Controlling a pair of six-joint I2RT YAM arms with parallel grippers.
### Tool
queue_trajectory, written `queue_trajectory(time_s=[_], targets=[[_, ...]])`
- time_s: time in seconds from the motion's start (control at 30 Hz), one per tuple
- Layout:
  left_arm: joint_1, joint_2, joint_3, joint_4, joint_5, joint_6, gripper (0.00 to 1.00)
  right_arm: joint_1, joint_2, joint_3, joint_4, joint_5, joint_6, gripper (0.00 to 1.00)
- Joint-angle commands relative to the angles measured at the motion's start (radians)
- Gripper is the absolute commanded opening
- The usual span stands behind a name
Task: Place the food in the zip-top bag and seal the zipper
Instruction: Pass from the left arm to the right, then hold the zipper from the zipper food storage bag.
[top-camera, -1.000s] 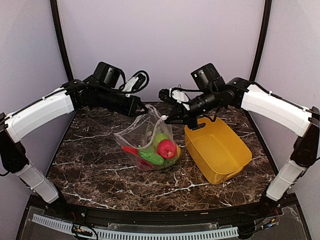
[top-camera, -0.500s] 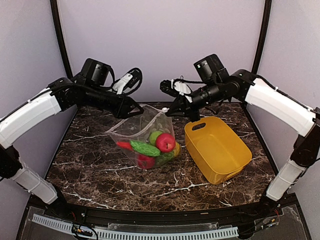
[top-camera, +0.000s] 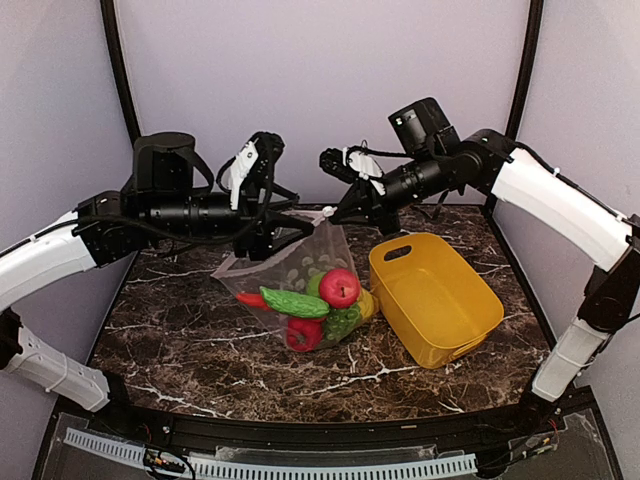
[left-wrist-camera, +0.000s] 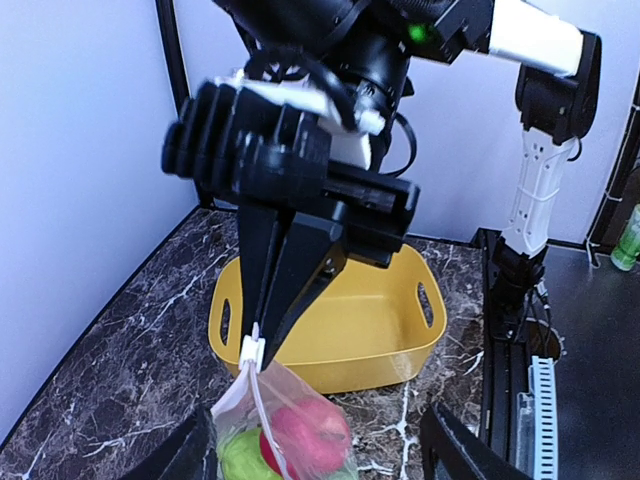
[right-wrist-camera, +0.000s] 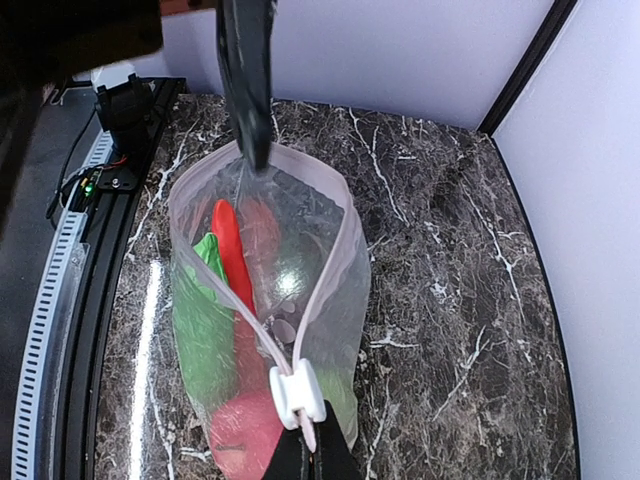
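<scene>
The zip-top bag (top-camera: 300, 270) hangs by one corner from my right gripper (top-camera: 331, 214), which is shut on the pinkish zipper (right-wrist-camera: 335, 265) right beside its white slider (right-wrist-camera: 297, 393). Through the clear plastic shows the food: a red apple (top-camera: 340, 287), a green cucumber (top-camera: 293, 303), a red piece (top-camera: 303, 333). In the right wrist view the bag's mouth gapes from the slider to its far end. My left gripper (left-wrist-camera: 318, 440) is open, its fingers (left-wrist-camera: 195, 450) wide apart on either side of the bag (left-wrist-camera: 285, 425). One left finger (right-wrist-camera: 248, 90) stands at the mouth's far end.
An empty yellow tub (top-camera: 435, 295) sits on the dark marble table (top-camera: 180, 340), just right of the bag and under the right arm. Black corner posts and pale walls close in the back and sides.
My left gripper has opened and let go of the bag's left edge, and its arm has risen. The bag now hangs from the right gripper alone and sags lower.
</scene>
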Motion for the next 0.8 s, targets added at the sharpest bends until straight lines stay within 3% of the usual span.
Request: queue_trajectory(time_s=[0.0, 0.33, 0.77], targets=[[-0.017, 0.029, -0.061, 0.199, -0.105, 0.058, 0.68, 0.010, 0.001, 0.013, 0.031, -0.052, 0.023, 0.00], [-0.016, 0.116, -0.052, 0.259, -0.087, 0.023, 0.56, 0.011, -0.008, -0.016, 0.007, -0.050, 0.013, 0.00], [-0.015, 0.185, -0.006, 0.214, -0.054, 0.032, 0.25, 0.010, -0.034, -0.054, 0.017, -0.037, 0.012, 0.00]])
